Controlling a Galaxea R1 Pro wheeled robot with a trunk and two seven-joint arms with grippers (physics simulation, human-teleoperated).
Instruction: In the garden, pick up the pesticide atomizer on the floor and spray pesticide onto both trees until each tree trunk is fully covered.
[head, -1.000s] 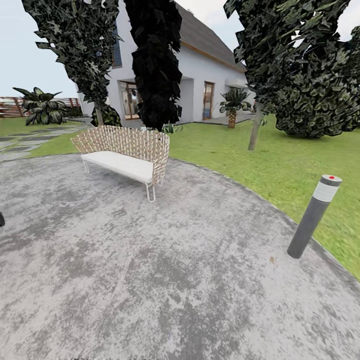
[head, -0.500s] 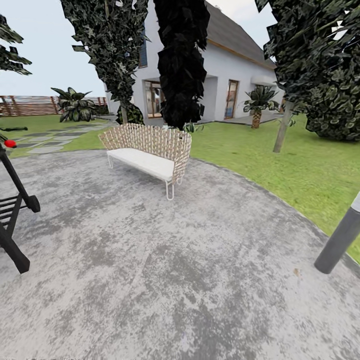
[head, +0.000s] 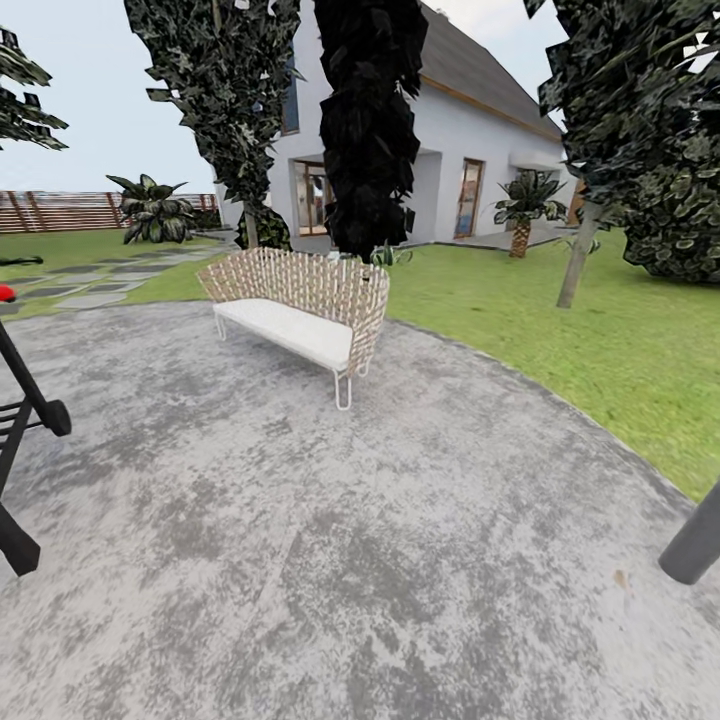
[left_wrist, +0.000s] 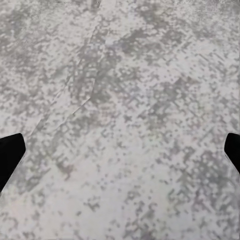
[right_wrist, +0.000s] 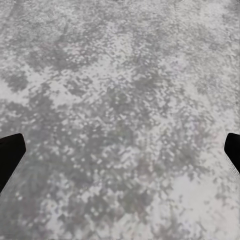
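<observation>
The search for the atomizer is judged to be the step in hand; it is not seen here, and a turn or drive is called for next. A pale tree trunk (head: 579, 262) is seen on the lawn (head: 560, 330) past the paving's (head: 330, 540) right edge, behind a bench (head: 300, 310). Mottled paving is shown between the left gripper's (left_wrist: 120, 155) and right gripper's (right_wrist: 120, 155) spread, empty fingers.

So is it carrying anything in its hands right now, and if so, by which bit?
Nothing is held. The left gripper and the right gripper both stand open, with bare grey paving showing between the fingers.
</observation>
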